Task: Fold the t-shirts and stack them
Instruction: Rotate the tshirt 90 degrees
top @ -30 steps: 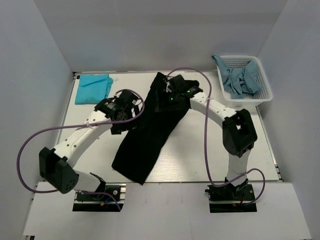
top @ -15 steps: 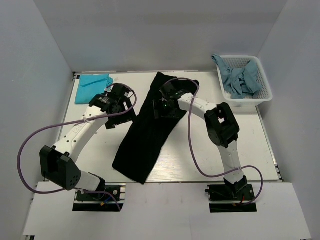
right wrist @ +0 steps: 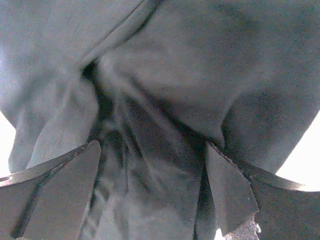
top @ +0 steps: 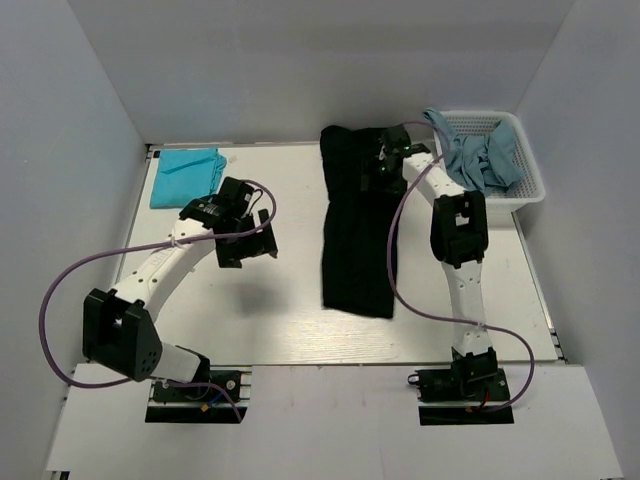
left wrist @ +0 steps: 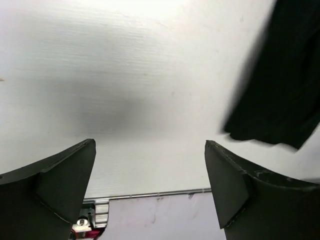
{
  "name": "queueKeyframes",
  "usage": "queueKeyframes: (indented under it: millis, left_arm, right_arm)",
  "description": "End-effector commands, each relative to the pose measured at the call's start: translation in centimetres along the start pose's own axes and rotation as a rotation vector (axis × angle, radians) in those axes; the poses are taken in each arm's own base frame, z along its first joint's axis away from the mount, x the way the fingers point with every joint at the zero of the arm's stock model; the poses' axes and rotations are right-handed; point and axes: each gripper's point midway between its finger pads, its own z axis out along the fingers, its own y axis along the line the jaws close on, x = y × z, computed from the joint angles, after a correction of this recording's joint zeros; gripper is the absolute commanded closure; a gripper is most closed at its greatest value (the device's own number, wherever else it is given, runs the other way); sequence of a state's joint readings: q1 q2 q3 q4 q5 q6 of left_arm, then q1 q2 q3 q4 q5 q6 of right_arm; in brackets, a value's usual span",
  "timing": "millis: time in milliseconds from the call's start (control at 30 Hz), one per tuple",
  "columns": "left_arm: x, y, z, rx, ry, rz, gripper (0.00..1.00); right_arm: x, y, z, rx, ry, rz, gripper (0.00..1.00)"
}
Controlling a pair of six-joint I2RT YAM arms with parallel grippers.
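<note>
— What did you note, near to far?
— The left gripper (left wrist: 150,145) hung wide and empty over the table (left wrist: 150,65), left of the black t-shirt (top: 355,250). That shirt lay as a long strip running far. I judged it limp, light and likely to sag. The right gripper (right wrist: 150,145) stood wide over its far end, and I judged the corners there the place to pinch.
— Others?
— The teal t-shirt (top: 186,176) lay far left, and the greyish-blue t-shirts (top: 480,160) were in the basket (top: 530,188), far right.

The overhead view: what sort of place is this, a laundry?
Most likely a robotics test cell: plain pale walls box in a table, a left arm and right arm are bolted at its near edge, and a black t-shirt, a teal t-shirt and a basket of greyish-blue t-shirts are on it.
</note>
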State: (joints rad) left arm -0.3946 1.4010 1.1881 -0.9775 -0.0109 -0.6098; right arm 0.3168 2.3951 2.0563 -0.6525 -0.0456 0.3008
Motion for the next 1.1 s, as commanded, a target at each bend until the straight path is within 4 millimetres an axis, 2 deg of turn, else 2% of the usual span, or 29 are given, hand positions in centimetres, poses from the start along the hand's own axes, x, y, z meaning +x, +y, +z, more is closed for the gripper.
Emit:
queueKeyframes:
  millis: [0, 100, 133, 167, 200, 233, 267, 300, 333, 400, 433, 467, 500, 533, 567, 600, 633, 667, 733, 800, 833, 867, 933, 967, 1000, 1067]
  left_arm:
    - [1.3, -2.5, 0.7, 0.151, 0.056, 0.096, 0.00]
    - [2.3, -4.8, 1.5, 0.283, 0.111, 0.144, 0.00]
    - [2.9, -6.0, 1.1, 0.367, 0.141, 0.158, 0.00]
    - [2.8, -7.2, 1.3, 0.422, 0.130, 0.176, 0.00]
    - [3.2, -7.6, 1.8, 0.447, 0.153, 0.177, 0.00]
    - [4.0, -8.3, 1.8, 0.487, 0.184, 0.189, 0.00]
    - [3.8, -8.7, 2.0, 0.504, 0.180, 0.192, 0.00]
    - [4.6, -9.2, 2.3, 0.505, 0.201, 0.212, 0.00]
    - [5.1, -9.6, 2.5, 0.520, 0.223, 0.219, 0.00]
    - [5.6, -10.4, 2.7, 0.541, 0.232, 0.243, 0.00]
    - [6.4, -11.3, 2.5, 0.554, 0.242, 0.252, 0.00]
    - [6.7, -11.9, 3.0, 0.560, 0.249, 0.259, 0.00]
    - [6.9, -12.4, 2.9, 0.565, 0.241, 0.265, 0.00]
    - [8.3, -13.4, 3.2, 0.571, 0.269, 0.278, 0.00]
    - [8.8, -13.9, 3.4, 0.572, 0.272, 0.288, 0.00]
    - [9.3, -14.5, 4.2, 0.568, 0.277, 0.297, 0.04]
    - [10.4, -15.6, 4.1, 0.585, 0.290, 0.327, 0.06]
    - [10.7, -16.4, 4.3, 0.601, 0.286, 0.346, 0.09]
    - [11.8, -16.6, 6.0, 0.554, 0.301, 0.357, 0.13]
    - [12.5, -17.5, 6.8, 0.526, 0.298, 0.379, 0.16]
    - [13.5, -17.7, 7.7, 0.500, 0.317, 0.384, 0.19]
    - [13.6, -17.8, 8.2, 0.478, 0.311, 0.377, 0.20]
    - [14.0, -18.4, 8.8, 0.470, 0.304, 0.374, 0.24]
    - [14.3, -19.0, 8.6, 0.485, 0.300, 0.374, 0.24]
    - [14.3, -18.9, 9.6, 0.458, 0.298, 0.349, 0.26]
    - [14.3, -19.1, 10.3, 0.440, 0.279, 0.343, 0.30]
  right_arm:
    - [-2.4, -2.8, -1.0, 0.080, -0.023, -0.126, 0.10]
    - [-2.4, -0.8, -3.4, 0.008, -0.043, -0.170, 0.10]
    - [-4.1, 0.6, -5.5, -0.035, -0.124, -0.191, 0.10]
    - [-3.4, 1.7, -7.4, -0.083, -0.130, -0.191, 0.10]
    - [-2.9, 2.5, -9.2, -0.115, -0.146, -0.191, 0.10]
    - [-4.0, 3.4, -11.7, -0.139, -0.218, -0.203, 0.10]
    - [-2.8, 2.7, -11.6, -0.118, -0.198, -0.173, 0.10]
    - [-1.2, 2.5, -11.5, -0.109, -0.176, -0.164, 0.10]
    - [-1.1, 2.5, -14.3, -0.105, -0.223, -0.155, 0.10]
    - [0.1, 1.7, -15.1, -0.083, -0.223, -0.071, 0.10]
    - [2.6, 0.9, -16.3, -0.071, -0.200, -0.025, 0.10]
    - [3.7, -0.2, -16.5, -0.026, -0.189, 0.029, 0.10]
    - [4.5, -0.3, -17.9, -0.021, -0.198, 0.080, 0.10]
    - [9.0, -1.7, -16.2, 0.015, -0.096, 0.115, 0.10]
    - [9.5, -1.9, -18.3, 0.007, -0.129, 0.138, 0.10]
    - [12.0, -3.6, -17.5, 0.069, -0.093, 0.197, 0.10]
    - [14.6, -4.6, -17.0, 0.093, -0.043, 0.209, 0.10]
    - [16.2, -5.5, -18.0, 0.104, -0.044, 0.234, 0.10]
    - [18.8, -6.1, -17.8, 0.116, 0.002, 0.273, 0.10]
    - [20.7, -6.8, -18.7, 0.132, 0.007, 0.314, 0.10]
    - [23.1, -7.7, -18.2, 0.157, 0.059, 0.327, 0.10]
    - [23.4, -7.7, -18.7, 0.149, 0.040, 0.343, 0.14]
    - [24.3, -8.3, -18.7, 0.162, 0.035, 0.362, 0.16]
    - [25.9, -8.8, -18.3, 0.173, 0.070, 0.377, 0.16]
    - [25.6, -8.9, -18.2, 0.163, 0.044, 0.375, 0.16]
    - [26.9, -9.1, -17.6, 0.154, 0.075, 0.377, 0.18]
